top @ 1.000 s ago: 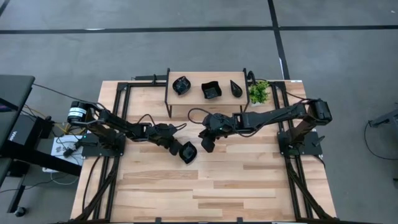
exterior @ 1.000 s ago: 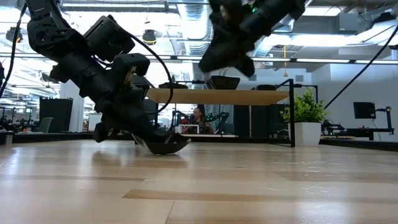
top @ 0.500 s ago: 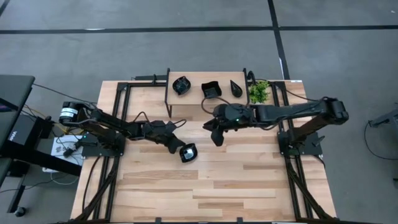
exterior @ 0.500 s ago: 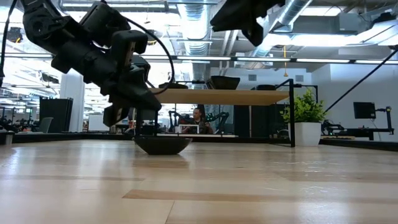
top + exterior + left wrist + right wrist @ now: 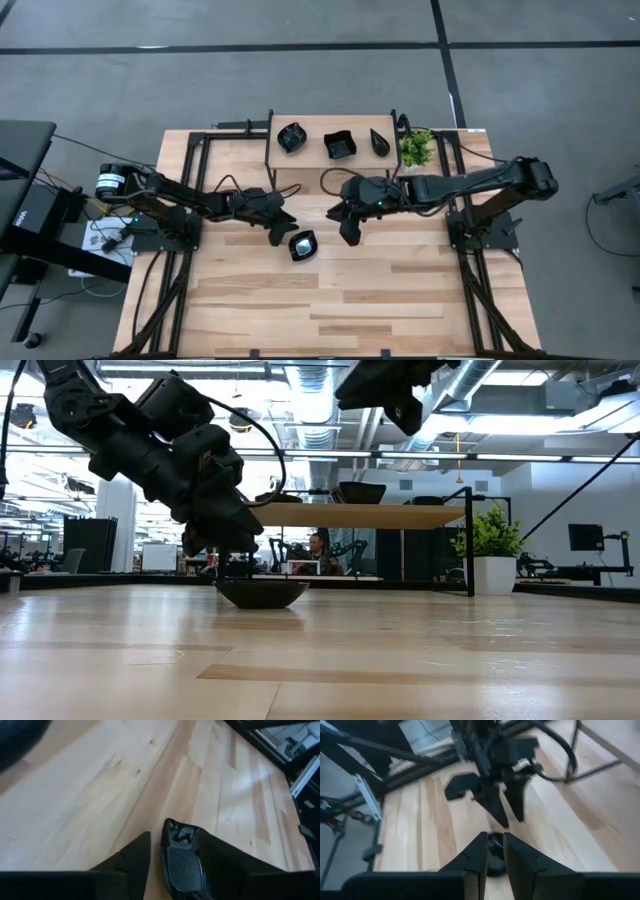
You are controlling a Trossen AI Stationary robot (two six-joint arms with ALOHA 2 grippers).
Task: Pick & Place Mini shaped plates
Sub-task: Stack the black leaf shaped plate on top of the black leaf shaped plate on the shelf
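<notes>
Left gripper [image 5: 283, 226] parted above 1 mini plate [image 5: 302, 245] on the table [image 5: 400, 290].
We see its fingers spread, clear of the black dish just right of it. The right gripper [image 5: 349, 232] hangs empty beside, fingers nearly together. 3 more plates [image 5: 339, 145] sit on the far shelf [image 5: 310, 128].

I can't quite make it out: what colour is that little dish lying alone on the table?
Glossy black. The dish shows best in the high view, against the pale wooden table.
</notes>
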